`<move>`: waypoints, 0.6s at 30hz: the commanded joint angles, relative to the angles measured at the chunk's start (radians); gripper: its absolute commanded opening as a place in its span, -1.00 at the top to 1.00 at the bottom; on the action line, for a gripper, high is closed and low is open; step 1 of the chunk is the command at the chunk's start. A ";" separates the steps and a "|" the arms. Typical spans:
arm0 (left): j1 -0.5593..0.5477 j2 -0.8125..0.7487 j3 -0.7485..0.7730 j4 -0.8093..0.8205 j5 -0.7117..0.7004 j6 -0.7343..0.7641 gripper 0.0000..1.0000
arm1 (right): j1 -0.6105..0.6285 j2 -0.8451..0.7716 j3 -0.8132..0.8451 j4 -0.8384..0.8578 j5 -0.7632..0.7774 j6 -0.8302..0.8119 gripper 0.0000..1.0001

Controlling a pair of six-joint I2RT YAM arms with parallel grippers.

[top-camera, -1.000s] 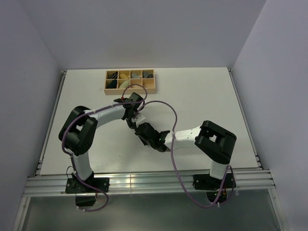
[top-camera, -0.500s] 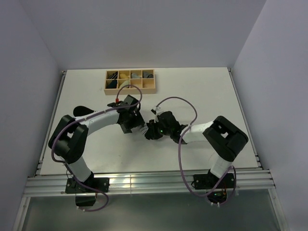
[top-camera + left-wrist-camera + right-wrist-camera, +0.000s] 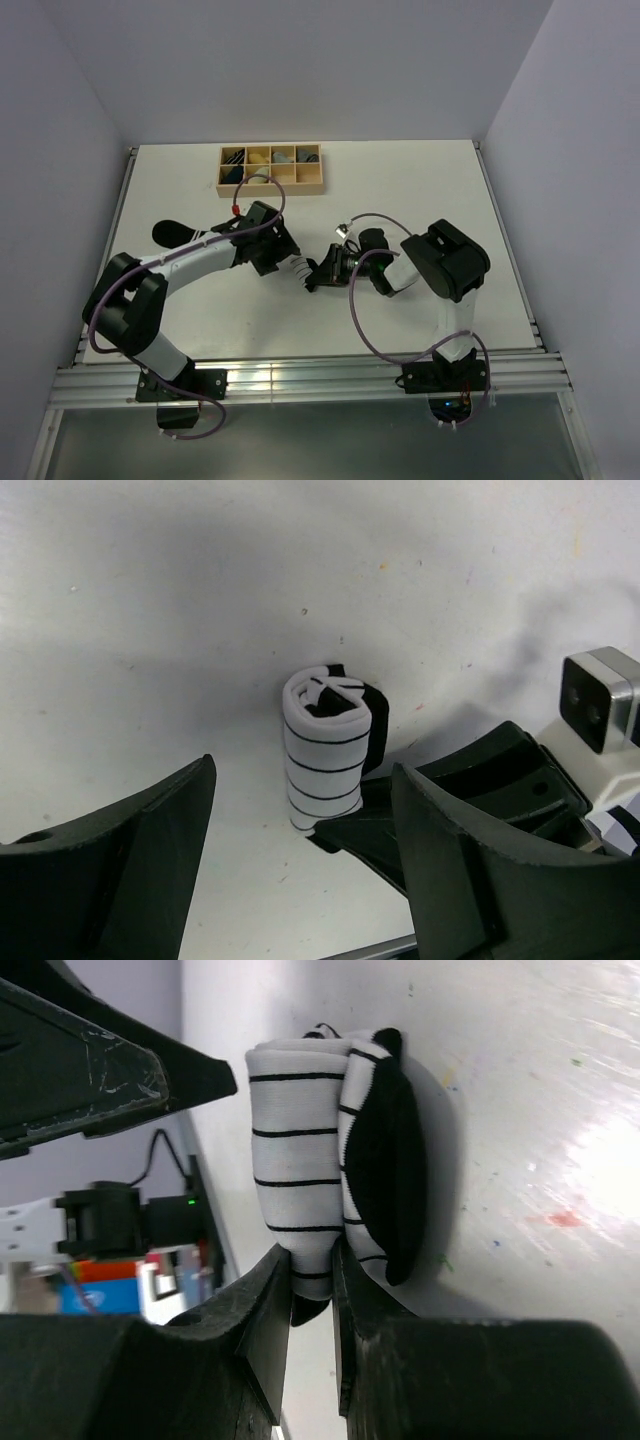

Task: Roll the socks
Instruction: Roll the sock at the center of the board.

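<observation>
The white sock with thin black stripes is rolled into a tight roll (image 3: 322, 750) with its black end wrapped on one side (image 3: 385, 1180). It lies on the white table (image 3: 430, 200) at the middle (image 3: 299, 267). My right gripper (image 3: 312, 1290) is shut on one end of the roll, low at the table (image 3: 320, 273). My left gripper (image 3: 305, 880) is open, its fingers standing wide either side of the roll's near end without touching it (image 3: 287, 259). A black sock (image 3: 172, 232) lies flat at the left, partly hidden behind my left arm.
A wooden compartment box (image 3: 310, 183) with several sock rolls in it stands at the back of the table. Purple cables loop over both arms. The table's metal rail (image 3: 300, 375) runs along the near edge.
My left gripper has gone from shut to open and has drawn a little left. My right arm has turned and still clamps the roll's other end.
</observation>
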 commanded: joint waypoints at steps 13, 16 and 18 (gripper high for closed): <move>-0.002 0.137 0.016 0.118 0.067 0.024 -0.31 | -0.035 0.099 0.031 -0.042 -0.086 0.070 1.00; -0.003 0.153 0.016 0.116 0.062 0.031 -0.16 | -0.038 0.099 0.037 -0.067 -0.080 0.053 1.00; -0.003 0.166 0.019 0.113 0.061 0.033 0.02 | -0.038 0.087 0.037 -0.090 -0.071 0.042 0.99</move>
